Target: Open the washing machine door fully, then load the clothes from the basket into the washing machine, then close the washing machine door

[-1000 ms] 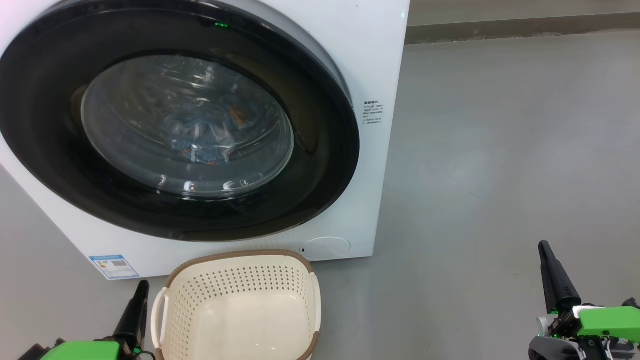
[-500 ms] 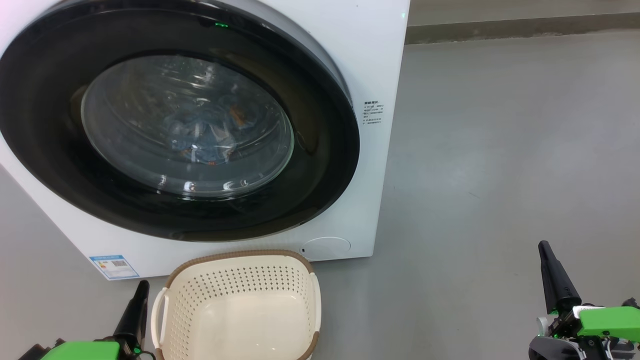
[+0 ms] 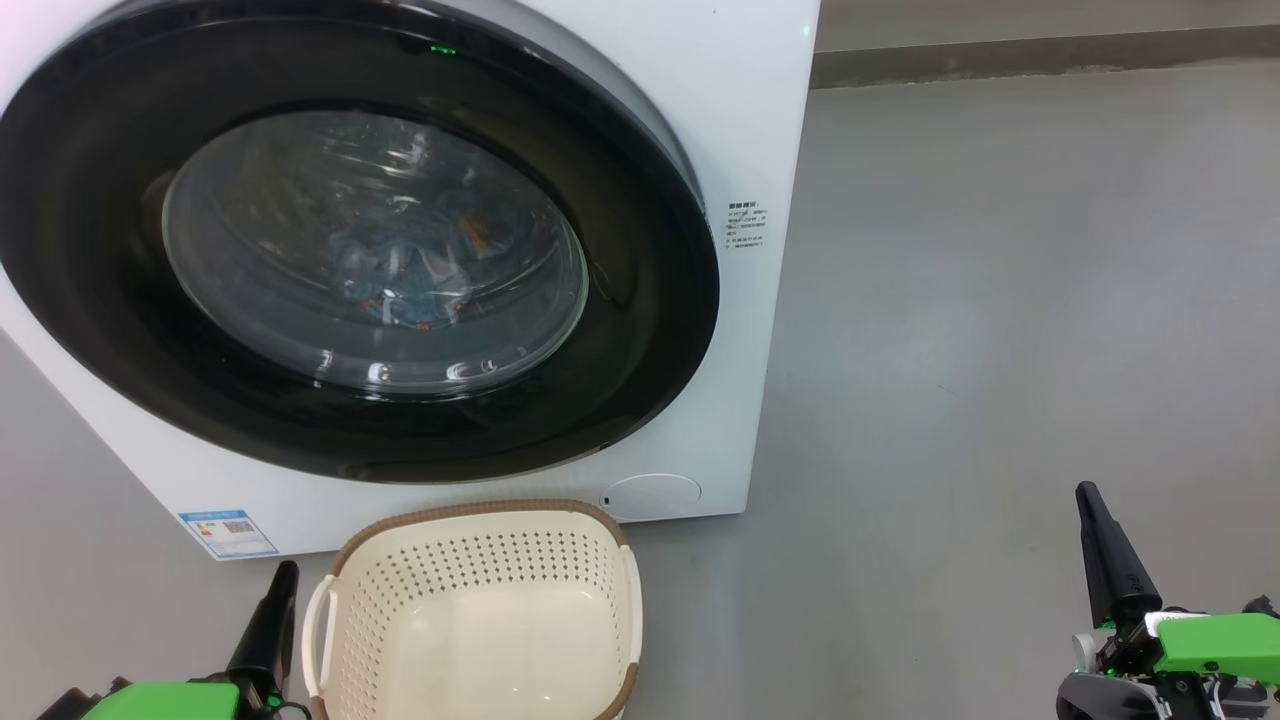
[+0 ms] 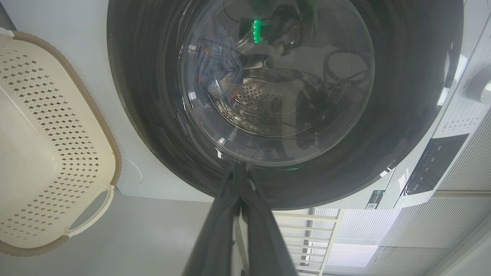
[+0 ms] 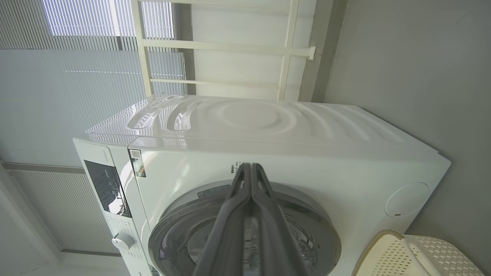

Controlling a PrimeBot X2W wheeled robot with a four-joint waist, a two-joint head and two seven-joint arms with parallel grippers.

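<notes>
Your left tool (image 3: 287,572), fingers together and empty, sits nearer the door (image 3: 650,300), which rises just ahead, probably latched; the right tool (image 3: 1088,492), likewise pressed together, stands well off rightward.

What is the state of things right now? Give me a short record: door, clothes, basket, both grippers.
door: the washing machine door looks closed flush on the washing machine
clothes: the clothes lie inside the drum, seen through the door
basket: the basket is empty, on the floor before the machine
left: left gripper, fingers shut, empty, beside the basket
right: right gripper, fingers shut, empty, over the floor
task: all steps look done
</notes>
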